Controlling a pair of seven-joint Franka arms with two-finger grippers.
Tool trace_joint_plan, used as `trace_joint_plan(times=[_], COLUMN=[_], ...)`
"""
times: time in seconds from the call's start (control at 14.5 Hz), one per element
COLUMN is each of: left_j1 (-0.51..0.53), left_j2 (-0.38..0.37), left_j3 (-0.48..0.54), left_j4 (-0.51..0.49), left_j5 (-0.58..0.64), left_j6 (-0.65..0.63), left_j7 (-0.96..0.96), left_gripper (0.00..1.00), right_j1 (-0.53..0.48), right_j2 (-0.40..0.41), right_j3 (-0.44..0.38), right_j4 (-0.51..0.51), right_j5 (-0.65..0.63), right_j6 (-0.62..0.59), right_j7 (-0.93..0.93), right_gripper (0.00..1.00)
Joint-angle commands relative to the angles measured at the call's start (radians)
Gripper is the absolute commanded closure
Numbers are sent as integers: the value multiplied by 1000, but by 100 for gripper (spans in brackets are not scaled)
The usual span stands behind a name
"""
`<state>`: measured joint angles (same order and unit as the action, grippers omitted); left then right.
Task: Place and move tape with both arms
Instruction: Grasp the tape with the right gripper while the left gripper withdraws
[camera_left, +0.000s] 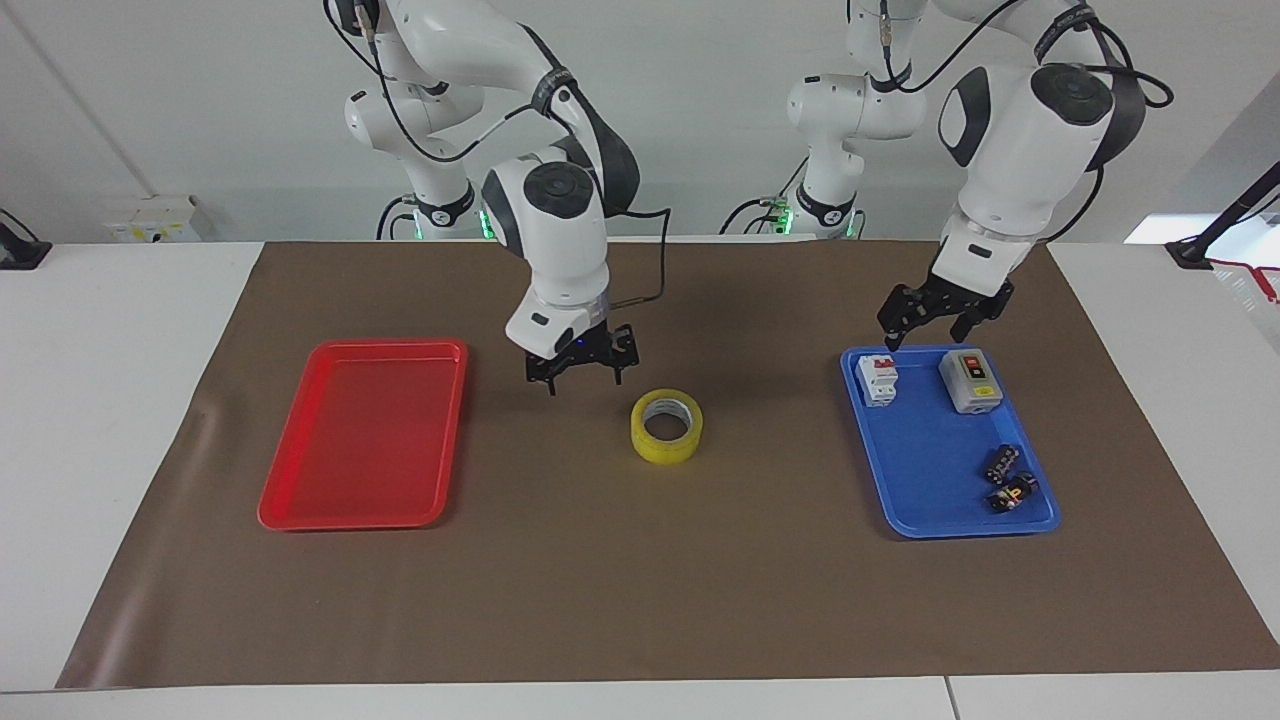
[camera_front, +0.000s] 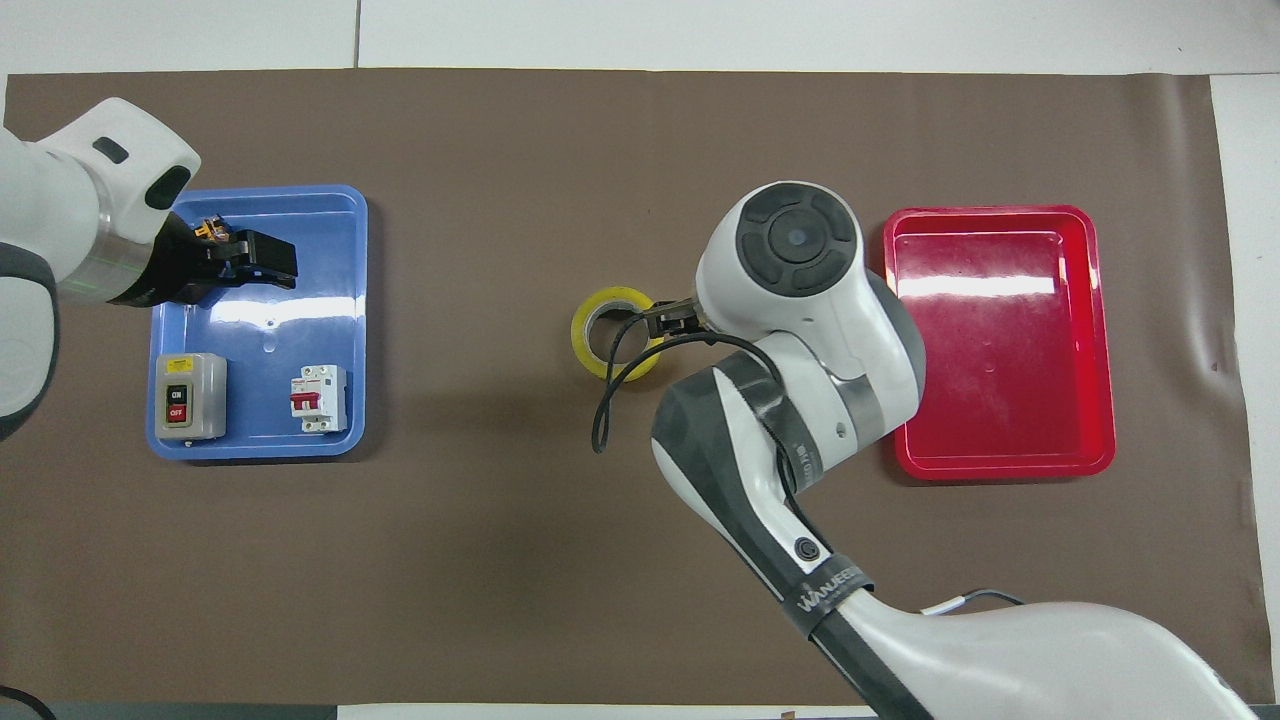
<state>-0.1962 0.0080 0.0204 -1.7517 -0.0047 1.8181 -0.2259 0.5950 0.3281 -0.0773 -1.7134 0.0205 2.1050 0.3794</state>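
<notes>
Tape: the yellow roll of packing tape (camera_left: 666, 427) lies flat on the brown mat (camera_left: 640, 600) at mid-counter, between the red tray (camera_left: 365, 440) and the blue tray (camera_left: 925, 465); nothing touches it.
Right gripper: the right gripper (camera_left: 580, 372) hangs well above the mat, between the red tray and the tape, fingers spread and holding nothing; in the overhead view its tip (camera_front: 668, 320) overlaps the roll's rim.
Left gripper: the left gripper (camera_left: 935, 320) hovers over the blue tray, fingers parted, empty.
Blue tray: holds a white circuit breaker (camera_left: 878, 380), a grey on/off switch box (camera_left: 970, 380) and two small dark parts (camera_left: 1008, 480).
Red tray: bare.
</notes>
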Motion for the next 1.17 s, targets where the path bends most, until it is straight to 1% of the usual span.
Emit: trace_joint_plan(times=[0.0,0.14,0.28,0.41,0.76,0.83,0.96,1.03,1.1], left_j1=[38,43,76,90,112,127,132,133,135], left_j2=[13,20,24,21,18,18,10,10,9], left_j3=[-2,0,0,0,0,0,0,0,0], left_j4=[87,136,165,166,156,152,141,139,139], left_j5=[-26,-26,-26,-26,-26,-26,-26,-26,-26], left_j6=[-97,-150,-180,-187,-194,-194,-203,-204,-204], left_j7=[71,79,105,143,151,152,181,201,207], left_gripper=[0,0,0,0,0,0,0,0,0], right_j1=[37,60,62,68,74,72,71,72,71], right_j2=[61,92,115,134,124,124,124,124,124], right_j3=[-4,-4,-4,-4,-4,-4,-4,-4,-6], right_j4=[-2,-5,-14,-29,-139,-147,-147,-150,-149], right_j5=[4,-5,-13,-16,-22,-22,-27,-27,-27], right_j6=[102,170,226,271,415,424,428,440,443], right_j7=[38,38,32,32,1,-2,-4,-4,-4], right_gripper=[0,0,0,0,0,4,22,32,46])
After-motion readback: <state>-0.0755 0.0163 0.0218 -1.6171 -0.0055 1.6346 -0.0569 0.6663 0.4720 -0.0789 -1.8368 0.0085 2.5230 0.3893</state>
